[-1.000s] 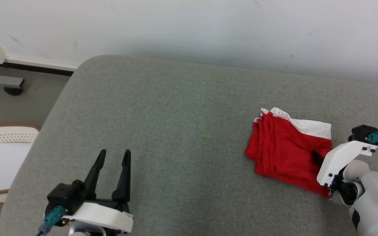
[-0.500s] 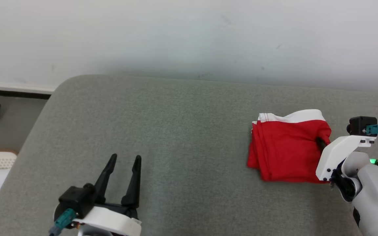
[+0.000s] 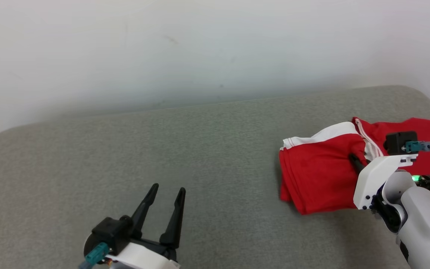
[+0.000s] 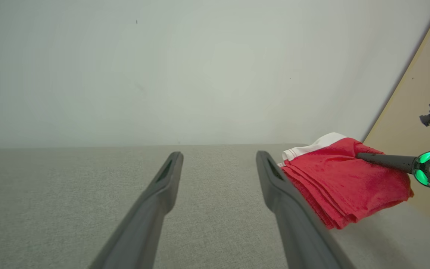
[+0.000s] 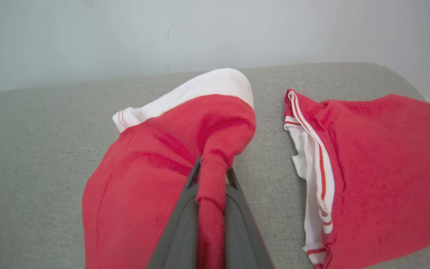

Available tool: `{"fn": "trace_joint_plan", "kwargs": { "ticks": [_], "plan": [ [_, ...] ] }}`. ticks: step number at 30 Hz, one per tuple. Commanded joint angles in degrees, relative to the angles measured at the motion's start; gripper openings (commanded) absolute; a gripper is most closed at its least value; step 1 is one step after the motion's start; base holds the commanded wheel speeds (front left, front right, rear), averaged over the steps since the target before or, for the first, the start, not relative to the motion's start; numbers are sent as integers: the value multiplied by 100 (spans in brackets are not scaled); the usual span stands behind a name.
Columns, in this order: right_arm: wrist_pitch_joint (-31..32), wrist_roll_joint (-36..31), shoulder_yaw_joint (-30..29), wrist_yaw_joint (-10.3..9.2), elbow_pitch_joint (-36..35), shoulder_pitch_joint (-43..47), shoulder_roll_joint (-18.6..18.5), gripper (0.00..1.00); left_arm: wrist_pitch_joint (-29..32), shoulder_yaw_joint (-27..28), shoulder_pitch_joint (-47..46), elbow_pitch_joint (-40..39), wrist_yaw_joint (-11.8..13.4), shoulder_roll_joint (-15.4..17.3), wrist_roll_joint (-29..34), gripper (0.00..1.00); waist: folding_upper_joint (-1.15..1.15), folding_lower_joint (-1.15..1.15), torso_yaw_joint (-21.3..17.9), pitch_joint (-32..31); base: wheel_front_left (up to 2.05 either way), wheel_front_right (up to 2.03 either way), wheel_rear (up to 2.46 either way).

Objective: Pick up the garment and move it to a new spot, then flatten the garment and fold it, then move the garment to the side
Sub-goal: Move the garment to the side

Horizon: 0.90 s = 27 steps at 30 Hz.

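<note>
The garment point(image 3: 314, 173) is a folded red piece with a white band, lying at the right of the grey cushion point(image 3: 155, 142). My right gripper point(image 3: 354, 160) is shut on a bunched red fold at the garment's right edge, and that edge is lifted. In the right wrist view the right gripper point(image 5: 212, 169) pinches the fold, with the garment point(image 5: 140, 183) spreading out to the left. My left gripper point(image 3: 167, 191) hovers open over bare cushion at the lower left, well apart from the garment. The left wrist view shows the left gripper point(image 4: 218, 164) with nothing between its fingers and the garment point(image 4: 334, 183) to the right.
A second red piece with white striped trim point(image 3: 426, 138) lies just right of the held garment, near the cushion's rounded right end point(image 3: 420, 93); the right wrist view shows this second piece point(image 5: 383, 168) too. A pale wall point(image 3: 200, 48) runs behind the cushion.
The head camera has swung right, bringing the second red piece into view. My right gripper has shut on the garment's right edge and bunched it upward. The left gripper stays open.
</note>
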Motion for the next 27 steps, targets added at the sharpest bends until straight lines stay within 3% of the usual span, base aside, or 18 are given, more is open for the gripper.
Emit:
{"fn": "trace_joint_plan", "kwargs": {
  "ticks": [1,7,13,21,27],
  "plan": [
    [-28,82,24,-13,-39,109,-60,0,-5,-48,2,-16,7,18,-70,100,0,0,-418,-35,0,0,0],
    [-117,228,240,-13,-232,168,-72,0,-5,-262,-62,-15,7,50,-99,100,0,0,-961,-16,0,0,0],
    [-235,420,395,-13,-394,228,-67,0,-5,-429,-125,37,7,42,-88,100,0,0,-1228,23,0,0,0],
    [-447,393,587,-13,-590,-93,-357,0,-5,-580,-339,52,7,180,-92,100,0,0,-1048,430,0,0,0],
    [-504,480,854,-13,-862,-532,-827,0,-5,-705,-542,54,7,361,-126,100,0,0,-755,1016,0,0,0]
  ]
}}
